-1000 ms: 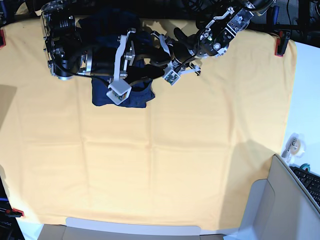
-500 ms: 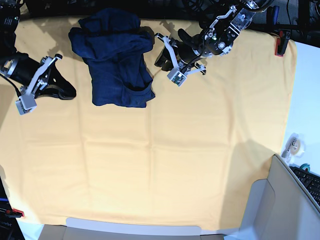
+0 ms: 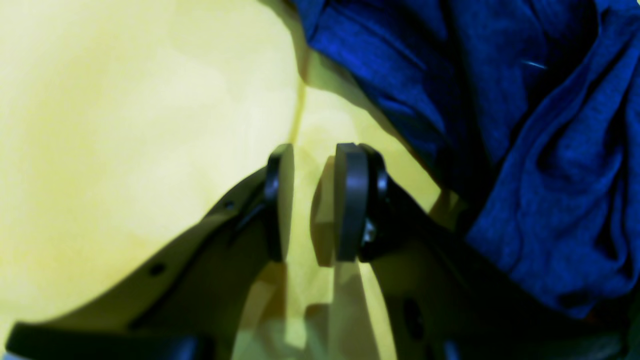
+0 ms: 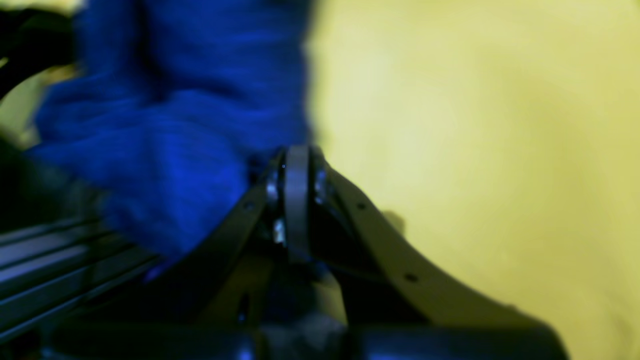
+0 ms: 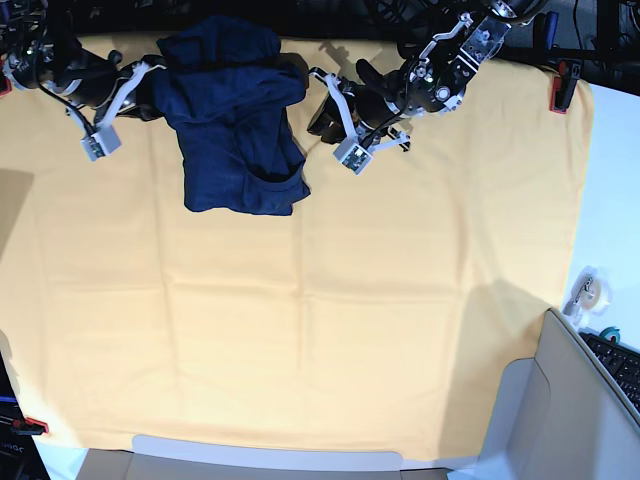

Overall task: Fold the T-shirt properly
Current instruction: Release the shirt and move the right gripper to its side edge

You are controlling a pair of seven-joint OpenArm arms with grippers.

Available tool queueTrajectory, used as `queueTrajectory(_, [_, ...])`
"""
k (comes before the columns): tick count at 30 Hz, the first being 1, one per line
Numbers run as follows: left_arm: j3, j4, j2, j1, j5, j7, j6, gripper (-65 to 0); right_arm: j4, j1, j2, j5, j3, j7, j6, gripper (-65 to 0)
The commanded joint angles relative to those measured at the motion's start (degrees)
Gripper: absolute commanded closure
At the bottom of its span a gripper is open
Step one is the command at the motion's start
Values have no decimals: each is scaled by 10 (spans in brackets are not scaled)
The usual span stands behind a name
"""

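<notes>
One T-shirt [image 5: 235, 120] on the yellow table cloth [image 5: 320, 330], and it sits up at the far edge of the base view, left of centre, bunched into a rumpled dark navy heap with its lower hem nearest the camera. One garment, two arms flanking it.

On the left of the base view, the right gripper [image 5: 135, 85] is right up against the shirt's left edge, at the upper part of the heap. Over to its wrist camera: the picture is blurred, but the two black fingers [image 4: 297, 200] are pressed flat together with no gap showing, and blue fabric sits just beside them on the left. Whether any cloth is pinched between them, I cannot tell; the blur hides it.

On the other side, the left gripper [image 5: 330, 115] hangs just beside the shirt's right edge. Its wrist camera is sharper: two black pads [image 3: 350, 200] stand a narrow gap apart, yellow cloth visible clean through between them, nothing in the grasp. The navy folds [image 3: 525, 125] fill the upper right of that view, close to the right-hand pad but apart from it.

Around the edges: three red clamps [image 5: 562, 88] pin the cloth, one at the far right, one at the far left, one at the near left corner. A roll of tape [image 5: 585, 290] lies off the cloth on the white surface to the right, and one keyboard [image 5: 618, 365] pokes in at the lower right.
</notes>
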State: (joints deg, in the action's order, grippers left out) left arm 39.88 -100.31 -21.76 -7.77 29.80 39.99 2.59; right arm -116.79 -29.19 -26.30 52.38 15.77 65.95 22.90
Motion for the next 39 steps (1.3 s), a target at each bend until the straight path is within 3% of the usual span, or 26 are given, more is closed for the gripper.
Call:
queueTrajectory(1, [-3, 7, -3, 2, -9, 12, -9, -146, -11, 2, -9, 7, -19, -8, 4, 0])
queueTrajectory(4, [-3, 13, -3, 2, -9, 10, -9, -146, -11, 12, -19, 7, -98, -7, 4, 0])
queueTrajectory(7, [-3, 14, -3, 3, -9, 10, -9, -146, -12, 29, -54, 21, -190, -7, 4, 0])
queueTrajectory(13, [-3, 14, -3, 3, -9, 10, -9, -146, -12, 89, -135, 155, -322, -6, 4, 0])
queueTrajectory(15, [-3, 15, -3, 3, -9, 10, -9, -146, -12, 123, -139, 178, -352, 18, 4, 0])
queueTrajectory(18, [-4, 15, -3, 4, -9, 11, -9, -146, -11, 165, -121, 181, -376, 61, 2, 0])
queueTrajectory(22, [-4, 15, -3, 4, -9, 11, -9, -146, -11, 210, -96, 182, -354, 69, -1, 0])
queueTrajectory(24, [-4, 15, -4, 4, -9, 11, -9, -146, -9, 217, -82, 181, -285, 48, -11, 0])
queueTrajectory(29, [-12, 15, -4, 3, -9, 11, -9, -147, 13, 217, -70, 183, -105, -38, -99, -7])
queueTrajectory(32, [-41, 14, -3, -1, -9, 14, -9, -148, 62, 218, -67, 192, -62, -71, -104, -98])
queueTrajectory(35, [-44, 13, -3, -1, -9, 15, -9, -148, 170, 218, -52, 259, -58, -90, -104, -212])
queueTrajectory(39, [-44, 14, -3, -1, -9, 16, -8, -148, 324, 240, -24, 321, -58, -65, -83, -361])
